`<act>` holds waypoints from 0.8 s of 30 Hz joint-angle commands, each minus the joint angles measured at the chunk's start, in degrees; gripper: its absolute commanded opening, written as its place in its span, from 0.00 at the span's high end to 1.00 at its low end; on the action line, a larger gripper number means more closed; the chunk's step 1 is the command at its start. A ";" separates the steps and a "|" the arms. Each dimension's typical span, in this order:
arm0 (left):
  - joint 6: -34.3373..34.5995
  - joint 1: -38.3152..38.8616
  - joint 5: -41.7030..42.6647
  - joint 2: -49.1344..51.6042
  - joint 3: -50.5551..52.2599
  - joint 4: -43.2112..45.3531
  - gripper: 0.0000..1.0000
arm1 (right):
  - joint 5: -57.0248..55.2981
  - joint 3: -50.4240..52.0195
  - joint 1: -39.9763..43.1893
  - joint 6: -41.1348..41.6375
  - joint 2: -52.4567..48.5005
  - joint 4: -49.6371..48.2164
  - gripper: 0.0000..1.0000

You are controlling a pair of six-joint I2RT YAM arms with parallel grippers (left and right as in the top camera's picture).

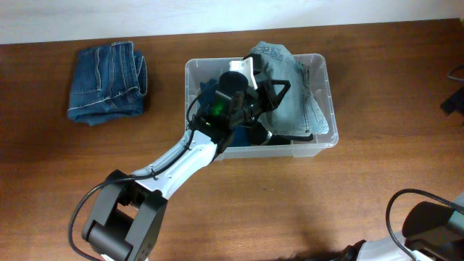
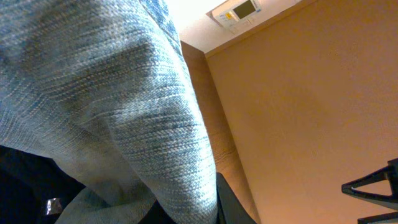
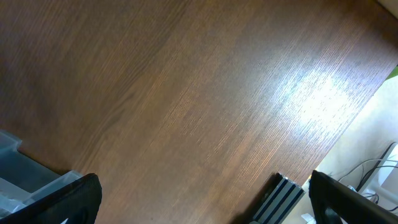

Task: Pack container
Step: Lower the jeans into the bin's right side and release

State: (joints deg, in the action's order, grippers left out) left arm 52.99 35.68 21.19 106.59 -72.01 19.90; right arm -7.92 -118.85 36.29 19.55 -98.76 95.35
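The container (image 1: 279, 151) sits mid-counter (image 1: 304, 210), with bare wood open along its near and right sides. Folded dark jeans (image 1: 107, 81) lie well apart to its left. The left end effector (image 1: 293, 110) reaches inside the container, fingers closed on the pale denim (image 1: 290, 69) that fills its right half — cloth crowds that wrist view. The right end effector (image 3: 202, 177), fingers apart, hangs over bare counter at the near right, well clear of the container.
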 commanded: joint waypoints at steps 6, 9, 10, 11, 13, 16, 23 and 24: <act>0.33 0.55 -3.45 -0.50 -1.66 -6.01 0.98 | -0.28 0.20 0.11 0.70 -0.24 -0.20 0.02; 0.28 0.55 -5.97 -0.50 -1.66 -9.79 0.81 | -0.28 0.20 0.11 0.70 -0.24 -0.20 0.01; 0.04 0.52 -6.43 -0.46 -1.66 -10.56 0.67 | -0.26 0.20 0.11 0.70 -0.24 -0.20 0.02; 0.04 0.55 -6.67 -0.42 -1.66 -10.93 0.42 | -0.26 0.20 0.11 0.70 -0.24 -0.20 0.02; -1.25 0.55 -6.69 -0.39 -1.64 -11.56 0.02 | -0.28 0.20 0.11 0.70 -0.24 -0.20 0.02; -5.86 0.55 -6.64 -0.39 -1.64 -12.63 0.01 | -0.26 0.20 0.11 0.70 -0.24 -0.20 0.01; -16.41 0.00 -6.64 -0.42 -1.66 -16.20 0.01 | -0.28 0.20 0.11 0.70 -0.24 -0.20 0.02; -18.03 -0.26 -6.64 -0.42 -1.66 -16.65 0.01 | -0.28 0.20 0.11 0.70 -0.24 -0.20 0.02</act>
State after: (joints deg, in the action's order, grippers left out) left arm 42.92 35.88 15.35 106.63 -72.14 3.73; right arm -7.92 -118.85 36.29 19.53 -98.76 95.35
